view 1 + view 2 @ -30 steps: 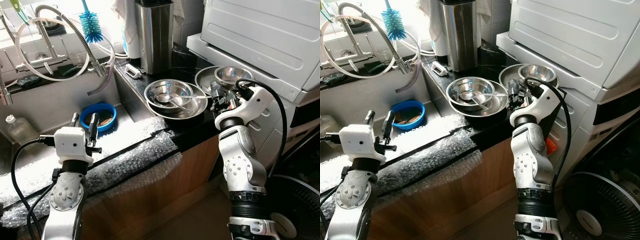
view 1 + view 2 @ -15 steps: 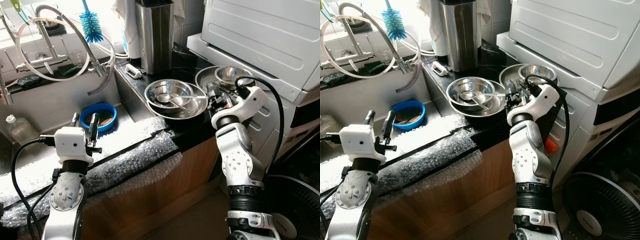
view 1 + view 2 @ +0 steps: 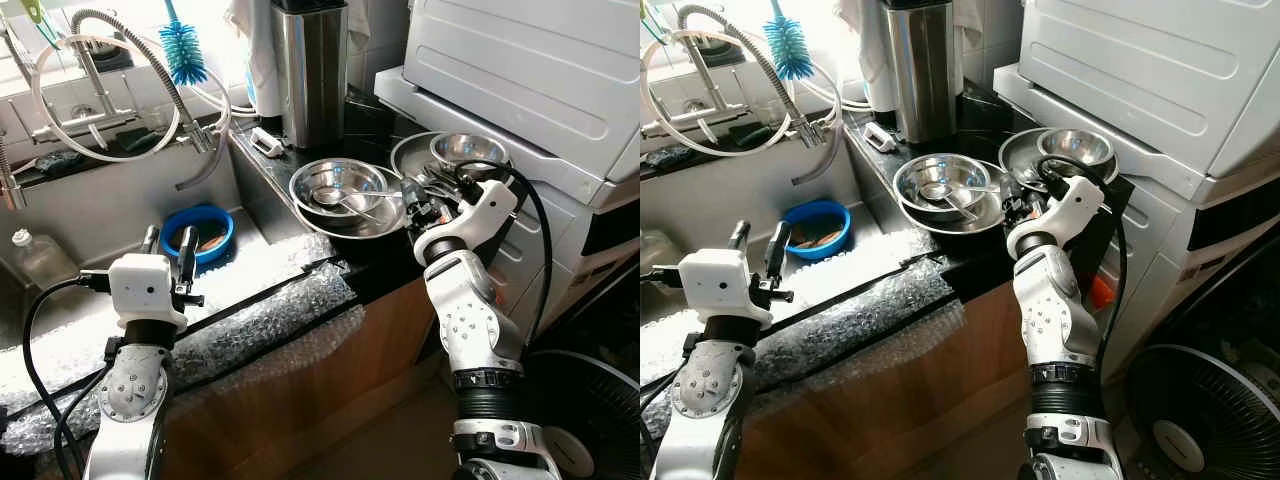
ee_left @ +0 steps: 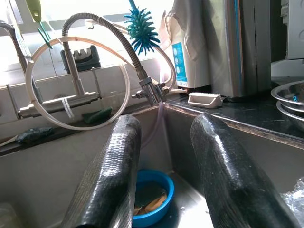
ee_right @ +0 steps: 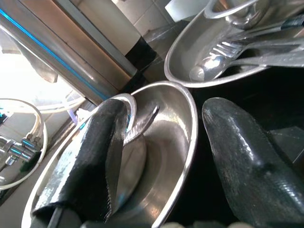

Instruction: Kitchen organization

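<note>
Apparently the approach step is in hand: right gripper [image 3: 412, 203], fingers apart and empty, is held at the rim of the stacked steel bowls [image 3: 352, 197] on the worktop's front edge, so closing on that rim is needed next; left gripper [image 3: 166, 248], fingers apart, is held idle over the sink [image 3: 110, 215].

I see a wide, shallow steel basin [image 3: 385, 217] sitting upright on the dark table, near its front edge. Nested inside it is a smaller steel bowl [image 3: 338, 181], and a steel ladle [image 3: 340, 199] lies in that bowl with its handle running out over the rim toward the right. Just beside this stack, further right and back, a second steel basin [image 3: 412, 155] holds another small steel bowl [image 3: 466, 149] (all shiny, catching the window light). In my right wrist view a spoon [image 5: 204, 71] and a fork [image 5: 224, 49] lie in that second basin.
</note>
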Robot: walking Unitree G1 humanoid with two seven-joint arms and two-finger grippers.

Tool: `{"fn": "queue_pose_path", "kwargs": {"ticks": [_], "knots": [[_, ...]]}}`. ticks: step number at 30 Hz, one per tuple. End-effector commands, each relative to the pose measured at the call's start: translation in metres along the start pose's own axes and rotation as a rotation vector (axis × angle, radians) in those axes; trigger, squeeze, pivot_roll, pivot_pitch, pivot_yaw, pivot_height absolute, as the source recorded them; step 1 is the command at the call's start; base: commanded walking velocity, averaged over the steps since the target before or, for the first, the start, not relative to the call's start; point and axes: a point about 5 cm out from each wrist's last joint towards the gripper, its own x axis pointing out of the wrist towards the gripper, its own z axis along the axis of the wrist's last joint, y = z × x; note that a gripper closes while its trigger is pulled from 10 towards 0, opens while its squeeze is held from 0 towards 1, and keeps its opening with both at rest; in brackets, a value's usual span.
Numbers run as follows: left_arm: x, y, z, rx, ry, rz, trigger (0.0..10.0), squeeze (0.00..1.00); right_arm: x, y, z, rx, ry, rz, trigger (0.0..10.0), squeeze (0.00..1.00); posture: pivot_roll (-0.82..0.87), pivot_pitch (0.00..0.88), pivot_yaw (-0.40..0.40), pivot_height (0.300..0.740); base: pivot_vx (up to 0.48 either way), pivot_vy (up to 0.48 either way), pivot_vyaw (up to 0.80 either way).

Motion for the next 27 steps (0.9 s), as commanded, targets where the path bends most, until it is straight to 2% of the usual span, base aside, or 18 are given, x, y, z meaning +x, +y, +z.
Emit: {"fn": "queue_pose_path", "kwargs": {"ticks": [1, 4, 5, 7, 8, 11, 13, 15, 16, 17, 18, 27], "knots": [[-0.0003, 0.0005, 0.0029, 0.022, -0.010, -0.002, 10.0, 0.00, 0.0033, 0.0079, 0.0005, -0.009, 0.011, 0.023, 10.0, 0.00, -0.11, 0.000, 0.050, 0.740, 0.000, 0.000, 0.00], [-0.0002, 0.0004, 0.0029, 0.022, -0.010, -0.003, 10.0, 0.00, 0.0038, 0.0089, -0.0014, -0.012, 0.027, 0.038, 10.0, 0.00, -0.11, 0.000, 0.050, 0.740, 0.000, 0.000, 0.00], [-0.0001, 0.0004, 0.0030, 0.022, -0.011, -0.002, 10.0, 0.00, 0.0040, 0.0095, -0.0024, -0.014, 0.032, 0.044, 9.3, 0.00, -0.11, 0.000, 0.050, 0.740, 0.000, 0.000, 0.00], [-0.0001, 0.0004, 0.0031, 0.021, -0.011, -0.002, 10.0, 0.00, 0.0040, 0.0097, -0.0026, -0.012, 0.032, 0.044, 9.3, 0.00, -0.11, 0.000, 0.050, 0.740, 0.000, 0.000, 0.00], [-0.0002, 0.0004, 0.0031, 0.021, -0.011, -0.001, 10.0, 0.00, 0.0039, 0.0103, -0.0028, -0.014, 0.031, 0.047, 3.5, 0.00, -0.11, 0.000, 0.051, 0.740, 0.000, 0.000, 0.00], [-0.0003, 0.0003, 0.0033, 0.022, -0.011, -0.001, 10.0, 0.00, 0.0039, 0.0112, -0.0030, -0.014, 0.032, 0.054, 2.5, 0.00, -0.11, 0.000, 0.051, 0.740, 0.000, 0.000, 0.00], [-0.0003, 0.0006, 0.0033, 0.023, -0.011, 0.000, 10.0, 0.00, 0.0039, 0.0118, -0.0033, -0.013, 0.034, 0.058, 0.0, 0.00, -0.11, 0.000, 0.050, 0.740, 0.000, 0.000, 0.00], [-0.0003, 0.0008, 0.0033, 0.024, -0.011, 0.002, 10.0, 0.00, 0.0040, 0.0119, -0.0032, -0.015, 0.033, 0.058, 0.3, 0.00, -0.11, 0.000, 0.050, 0.740, 0.000, 0.000, 0.00], [-0.0003, 0.0008, 0.0033, 0.025, -0.011, 0.002, 10.0, 0.00, 0.0040, 0.0118, -0.0032, -0.016, 0.033, 0.058, 1.5, 0.00, -0.11, 0.000, 0.050, 0.740, 0.000, 0.000, 0.00], [-0.0004, 0.0006, 0.0033, 0.024, -0.011, 0.002, 10.0, 0.00, 0.0040, 0.0117, -0.0031, -0.017, 0.033, 0.057, 4.7, 0.00, -0.11, 0.000, 0.050, 0.740, 0.000, 0.000, 0.00], [-0.0006, 0.0004, 0.0032, 0.024, -0.010, 0.001, 10.0, 0.00, 0.0041, 0.0115, -0.0031, -0.019, 0.033, 0.056, 10.0, 0.00, -0.11, 0.000, 0.050, 0.740, 0.000, 0.000, 0.00], [-0.0005, 0.0001, 0.0030, 0.024, -0.010, 0.000, 10.0, 0.00, 0.0052, 0.0117, -0.0034, -0.023, 0.031, 0.053, 10.0, 0.00, -0.11, 0.000, 0.050, 0.740, 0.000, 0.000, 0.00]]}}
